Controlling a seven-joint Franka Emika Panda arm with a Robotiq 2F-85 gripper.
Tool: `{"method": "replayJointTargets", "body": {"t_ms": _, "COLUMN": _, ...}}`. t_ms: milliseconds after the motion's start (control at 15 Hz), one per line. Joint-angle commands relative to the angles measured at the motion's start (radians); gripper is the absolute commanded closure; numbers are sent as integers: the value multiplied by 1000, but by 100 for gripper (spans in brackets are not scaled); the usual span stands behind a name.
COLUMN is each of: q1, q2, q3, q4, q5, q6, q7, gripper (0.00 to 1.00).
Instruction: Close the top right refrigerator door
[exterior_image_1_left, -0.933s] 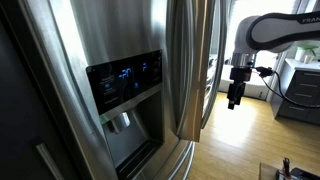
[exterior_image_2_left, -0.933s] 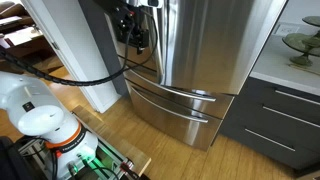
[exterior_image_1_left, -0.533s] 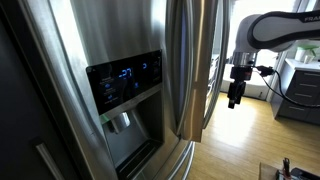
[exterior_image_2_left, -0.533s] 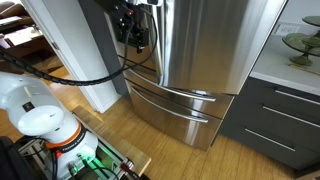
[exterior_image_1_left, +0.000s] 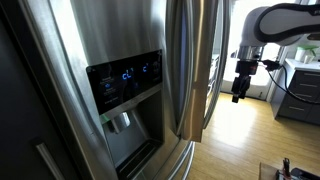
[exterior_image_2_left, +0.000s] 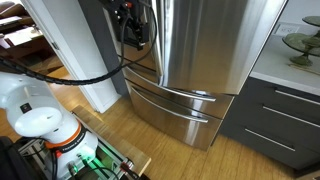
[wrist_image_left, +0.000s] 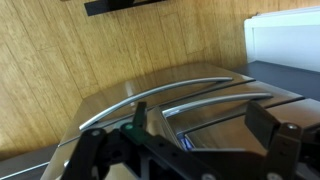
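The top right refrigerator door is the plain brushed steel panel with a long vertical bar handle, beside the door with the black dispenser panel. It also shows in an exterior view. It seems to stand slightly ajar, but I cannot tell by how much. My gripper hangs fingers down in the room beyond the door's far edge, apart from it. It also shows by the fridge's side. In the wrist view the gripper is open and empty, looking down on curved steel handles.
Two lower steel drawer fronts with curved handles sit under the doors. Grey cabinets with a white counter stand beside the fridge. The floor is wood. The robot base and its cables are in the near corner.
The gripper has risen a little and shifted slightly away from the door edge. The door has not visibly moved.
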Motion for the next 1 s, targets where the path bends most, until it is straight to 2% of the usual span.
{"method": "replayJointTargets", "body": {"t_ms": 0, "q1": -71, "q2": -82, "q3": -9, "q4": 17, "q5": -52, "q6": -45, "q7": 30, "gripper": 0}}
{"method": "replayJointTargets", "body": {"t_ms": 200, "q1": -132, "q2": -123, "q3": -28, "q4": 29, "q5": -97, "q6": -24, "q7": 60, "gripper": 0}}
{"method": "replayJointTargets", "body": {"t_ms": 333, "q1": -164, "q2": -155, "q3": -51, "q4": 13, "q5": -109, "q6": 57, "q7": 73, "gripper": 0}}
{"method": "replayJointTargets", "body": {"t_ms": 600, "q1": -180, "q2": -161, "q3": -80, "q4": -36, "q5": -55, "q6": 328, "q7": 116, "gripper": 0}}
{"method": "replayJointTargets", "body": {"t_ms": 800, "q1": -186, "q2": -135, "q3": -70, "q4": -83, "q5": -5, "q6": 530, "q7": 221, "gripper": 0}}
{"method": "replayJointTargets", "body": {"t_ms": 933, "q1": -180, "q2": -105, "q3": -59, "q4": -96, "q5": 47, "q6": 613, "q7": 288, "gripper": 0}}
